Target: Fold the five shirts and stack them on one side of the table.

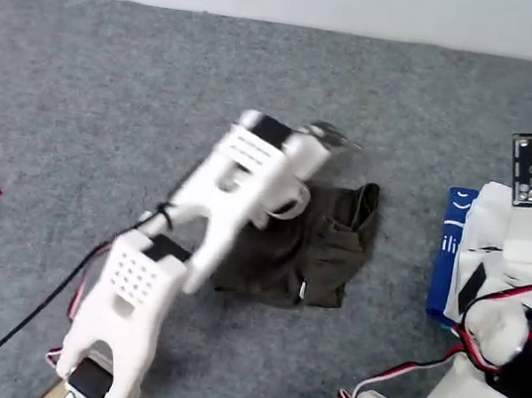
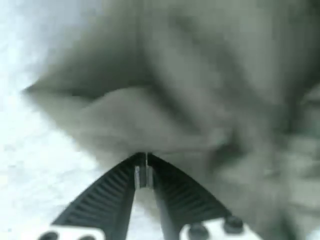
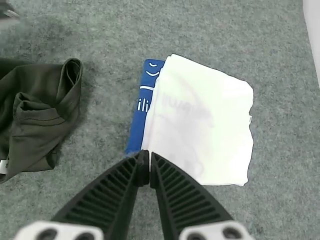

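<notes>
The left gripper (image 2: 144, 172) has jaws closed tip to tip at the crumpled olive shirt (image 1: 319, 247) in the middle of the table (image 1: 85, 72) (pinching cloth or not, I cannot tell). The right gripper (image 3: 145, 167), closed and empty, hangs over the folded white shirt (image 3: 205, 125) atop a blue shirt (image 3: 142, 105).

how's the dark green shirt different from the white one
The dark green shirt is rumpled, with bunched, loose edges; the white shirt is folded into a neat flat rectangle. The dark green shirt lies by itself on the grey table; the white shirt lies on top of a blue shirt. Both are on the same table.
</notes>
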You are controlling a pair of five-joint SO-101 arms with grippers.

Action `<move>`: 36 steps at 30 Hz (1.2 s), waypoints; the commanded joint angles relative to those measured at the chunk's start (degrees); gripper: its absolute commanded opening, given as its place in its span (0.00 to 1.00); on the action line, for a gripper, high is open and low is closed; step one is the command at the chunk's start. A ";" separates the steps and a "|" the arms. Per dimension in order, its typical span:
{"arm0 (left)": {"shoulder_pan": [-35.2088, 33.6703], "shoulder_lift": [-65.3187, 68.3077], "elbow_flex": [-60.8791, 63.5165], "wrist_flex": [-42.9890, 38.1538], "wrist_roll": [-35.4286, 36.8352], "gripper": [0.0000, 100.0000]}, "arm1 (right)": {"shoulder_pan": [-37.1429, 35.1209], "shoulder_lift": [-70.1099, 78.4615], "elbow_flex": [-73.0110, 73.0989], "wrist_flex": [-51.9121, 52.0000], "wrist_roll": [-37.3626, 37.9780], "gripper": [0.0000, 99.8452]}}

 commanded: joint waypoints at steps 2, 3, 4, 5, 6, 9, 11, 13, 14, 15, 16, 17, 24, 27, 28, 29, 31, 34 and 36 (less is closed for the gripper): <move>-5.27 -0.44 -2.33 -0.79 -2.11 0.01 | 0.57 -0.22 -0.18 -1.98 0.70 0.01; -5.36 -0.62 -2.42 -0.09 -2.37 0.01 | 0.57 -0.22 -0.18 -2.42 0.70 0.01; -5.36 -0.97 -2.86 0.53 -2.37 0.01 | 0.57 -0.22 -0.18 -2.68 0.62 0.01; -5.36 -1.49 -3.65 1.41 -2.11 0.01 | 0.48 -0.22 -0.18 -2.86 0.62 0.01; -5.01 -2.20 -4.79 2.29 -2.02 0.01 | 0.40 -0.22 -0.18 -3.12 0.53 0.01; -3.34 -5.01 -9.19 4.66 -1.85 0.01 | 0.40 -0.22 -0.18 -3.21 0.44 0.01; -1.32 -6.77 -11.21 5.19 -1.41 0.01 | 0.40 -0.22 -0.18 -3.21 0.53 0.01; 1.23 -8.70 -11.21 5.19 0.35 0.01 | 0.48 -0.22 -0.18 -3.12 0.53 0.01; 2.99 -9.23 -11.21 5.19 0.88 0.01 | 0.48 -0.22 -0.18 -3.12 0.44 0.01; 4.66 -9.67 -11.03 5.19 1.05 0.01 | 0.48 -0.22 -0.18 -3.12 0.44 0.01; 6.42 -9.93 -10.42 5.19 1.05 0.01 | 0.48 -0.22 -0.18 -3.12 0.44 0.01; 8.18 -10.11 -10.07 5.10 1.14 0.01 | 0.57 -0.22 -0.18 -3.03 0.44 0.01; 10.99 -6.24 -9.71 1.85 1.85 0.01 | 0.66 -0.31 -0.18 -2.86 0.70 0.01; 7.12 0.09 -10.07 -1.41 1.49 0.01 | 0.66 -0.31 -0.18 -2.86 0.70 0.01; 5.54 2.20 -10.15 -2.29 0.26 0.01 | 0.66 -0.31 -0.18 -2.86 0.70 0.01; 3.78 4.31 -10.15 -2.99 -1.23 0.01 | 0.66 -0.31 -0.18 -2.86 0.70 0.01; 0.35 7.47 -11.12 -3.60 -3.08 0.01 | 0.66 -0.48 -0.18 -2.86 0.70 0.01; -4.31 8.97 -16.13 -2.02 -3.96 0.01 | 0.66 -0.57 -0.18 -2.86 0.70 0.01; -6.95 8.97 -18.77 -1.76 -4.13 0.01 | 0.57 -0.57 -0.18 -2.86 0.70 0.01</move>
